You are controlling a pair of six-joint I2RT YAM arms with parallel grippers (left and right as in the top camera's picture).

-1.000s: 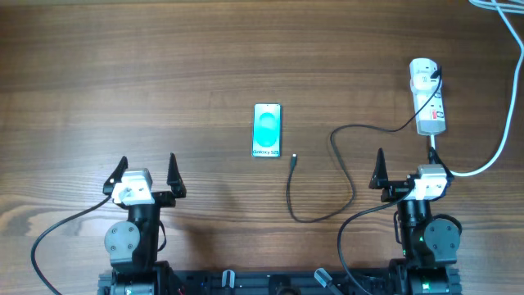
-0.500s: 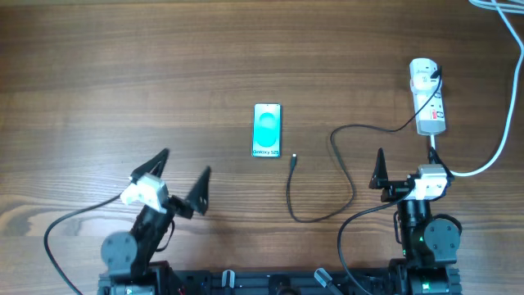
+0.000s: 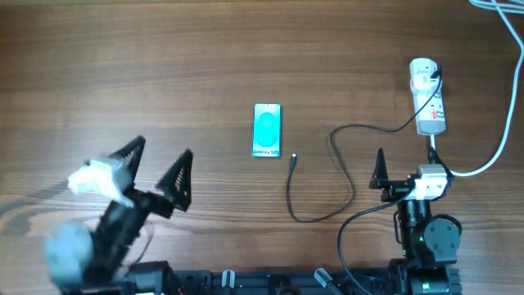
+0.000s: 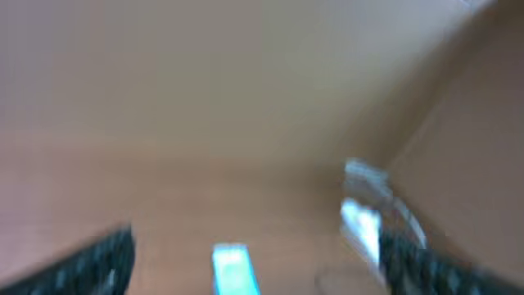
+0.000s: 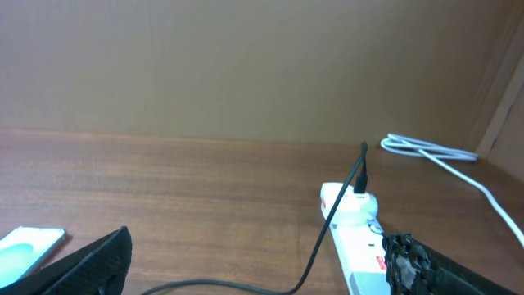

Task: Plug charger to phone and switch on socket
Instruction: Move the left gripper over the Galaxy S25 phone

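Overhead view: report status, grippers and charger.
Left gripper open, empty. Right gripper open, empty. Charger tip loose beside phone, not plugged in. Nothing between them.

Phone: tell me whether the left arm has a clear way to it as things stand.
Probably yes. Only bare table lies between the open left gripper and the phone; the charger tip sits on the phone's far side, out of the path.
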